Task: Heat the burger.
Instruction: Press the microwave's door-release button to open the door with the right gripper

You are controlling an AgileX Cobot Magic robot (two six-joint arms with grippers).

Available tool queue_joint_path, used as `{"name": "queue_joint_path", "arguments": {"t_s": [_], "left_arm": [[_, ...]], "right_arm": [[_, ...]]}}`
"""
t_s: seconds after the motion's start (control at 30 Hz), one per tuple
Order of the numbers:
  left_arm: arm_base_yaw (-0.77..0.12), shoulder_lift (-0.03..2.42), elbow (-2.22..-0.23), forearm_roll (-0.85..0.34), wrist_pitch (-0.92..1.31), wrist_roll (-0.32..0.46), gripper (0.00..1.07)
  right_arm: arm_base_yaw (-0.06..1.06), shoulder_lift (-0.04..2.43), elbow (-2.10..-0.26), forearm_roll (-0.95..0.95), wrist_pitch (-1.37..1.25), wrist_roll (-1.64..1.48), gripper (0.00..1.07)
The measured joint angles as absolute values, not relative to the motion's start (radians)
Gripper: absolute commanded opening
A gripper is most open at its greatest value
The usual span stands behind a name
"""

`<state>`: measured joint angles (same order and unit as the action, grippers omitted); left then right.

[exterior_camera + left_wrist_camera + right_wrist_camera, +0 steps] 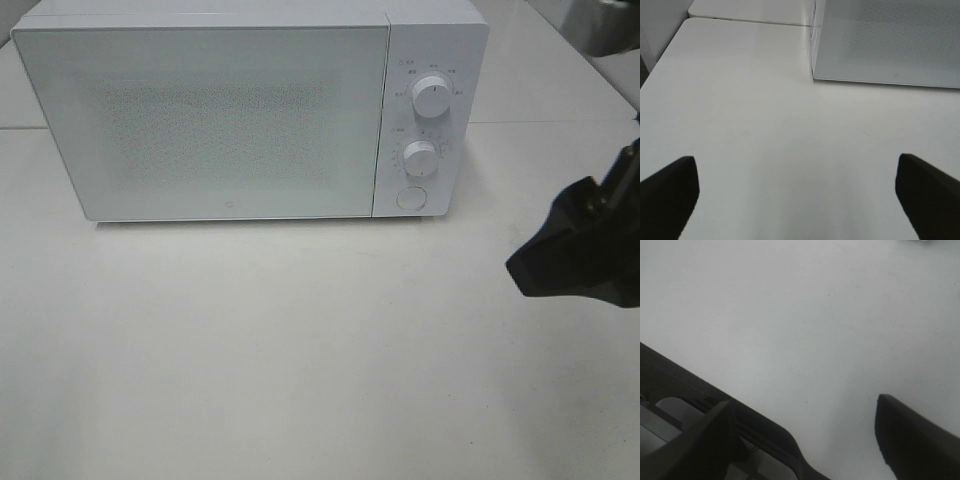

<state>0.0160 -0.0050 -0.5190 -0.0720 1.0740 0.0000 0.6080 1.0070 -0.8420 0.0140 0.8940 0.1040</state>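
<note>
left pincer (795,167) and right pincer (805,412) gape near the shut microwave (200,120).

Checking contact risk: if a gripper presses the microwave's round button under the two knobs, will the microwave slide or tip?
Tipping seems unlikely: the microwave is a wide, low box sitting flat on the table. It might slide back slightly, since the tabletop looks smooth. The round button sits low on the panel, so pushing there gives little leverage.

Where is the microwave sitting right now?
In the high view the microwave stands at the back of the white table, left of centre, its two knobs at its right end.
</note>
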Motion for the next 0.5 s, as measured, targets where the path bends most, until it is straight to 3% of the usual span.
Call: {"name": "queue_joint_path", "arguments": {"t_s": [0.27,0.5], "left_arm": [[0.016,-0.005,-0.519,-0.072,1.074,0.000,1.00],[0.016,-0.005,-0.519,-0.072,1.074,0.000,1.00]], "right_arm": [[0.601,0.836,-0.822,0.013,0.949,0.083,0.75],[0.400,0.645,-0.746,0.014,0.975,0.079,0.75]]}}
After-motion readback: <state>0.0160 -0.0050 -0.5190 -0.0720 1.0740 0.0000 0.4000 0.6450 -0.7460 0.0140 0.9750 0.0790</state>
